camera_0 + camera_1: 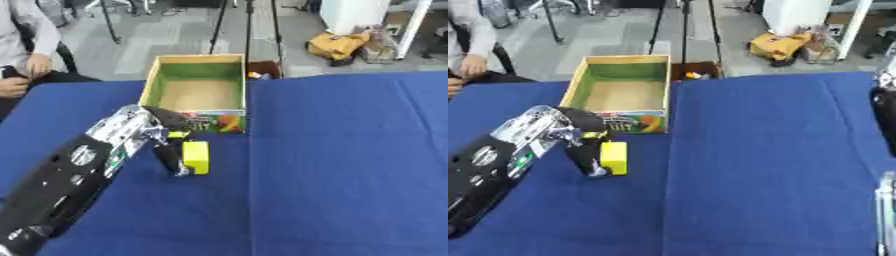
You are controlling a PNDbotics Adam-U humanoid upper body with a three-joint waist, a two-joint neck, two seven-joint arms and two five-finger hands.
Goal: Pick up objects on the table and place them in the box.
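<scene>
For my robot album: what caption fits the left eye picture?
Robot's left hand grips a yellow block on the blue table, just before the open box.

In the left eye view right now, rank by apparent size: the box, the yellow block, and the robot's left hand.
1. box
2. left hand, though nearer the camera, so less sure
3. yellow block

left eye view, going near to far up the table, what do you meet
The robot's black and silver left hand gripping the yellow rectangular block, then the open cardboard box with green inner walls, standing on the blue tablecloth.
</scene>
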